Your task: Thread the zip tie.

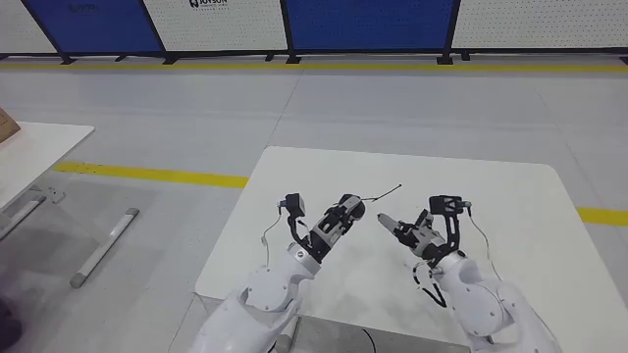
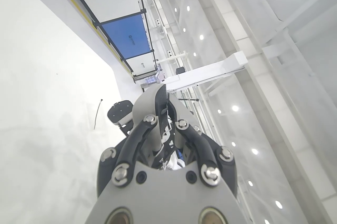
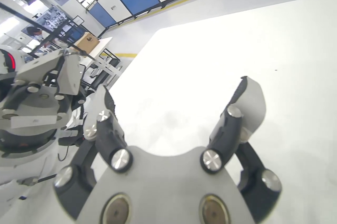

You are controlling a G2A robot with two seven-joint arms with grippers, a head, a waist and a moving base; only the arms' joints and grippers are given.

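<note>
White bench (image 1: pixel 510 206), black zip tie (image 1: pixel 383 193), grey-and-black metal.
The bench is plain white, and the zip tie shows thin and black against it. On the right gripper (image 3: pixel 175 83), pale grey fingers (image 3: pixel 254 98) carry black inner pads (image 3: pixel 238 91), black links (image 3: pixel 223 126) and silver pins (image 3: pixel 212 158). Far off, the grey floor (image 1: pixel 294 108) bears yellow stripes (image 1: pixel 147 173), and blue and white dotted panels (image 1: pixel 373 20) stand in black frames (image 1: pixel 279 10).

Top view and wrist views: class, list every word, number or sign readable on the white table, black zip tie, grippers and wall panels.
White rectangular table: none.
Thin black plastic zip tie: none.
Grey metal left gripper: none.
Grey metal right gripper: none.
White wall panels: "JOYSON".
Blue wall panels: "JOYSON".
</note>
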